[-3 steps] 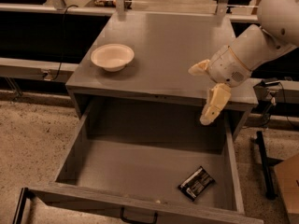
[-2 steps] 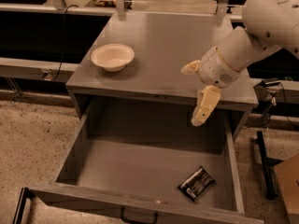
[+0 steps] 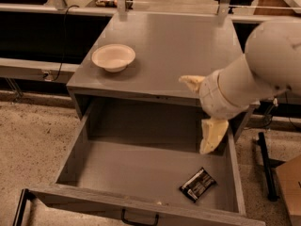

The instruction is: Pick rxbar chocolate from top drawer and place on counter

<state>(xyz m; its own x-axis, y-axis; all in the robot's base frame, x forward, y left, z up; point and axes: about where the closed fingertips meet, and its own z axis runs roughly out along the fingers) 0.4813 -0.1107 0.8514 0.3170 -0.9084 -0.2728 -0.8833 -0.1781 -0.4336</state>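
The grey table [image 3: 169, 46] stands over the open top drawer [image 3: 136, 171]. The claw [image 3: 193, 115] hangs over the drawer's right side, spread wide and empty. The rxbar chocolate [image 3: 198, 184] lies in the drawer's front right corner, near the claw, not touching.

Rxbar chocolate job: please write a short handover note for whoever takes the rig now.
Gripper: open, empty, over the right rear of the top drawer.
Rxbar chocolate: flat on the drawer floor, front right corner.
Counter: a bowl sits at its front left.
Done: drawer open. Left: grasp the bar, lift it, place it on the counter.
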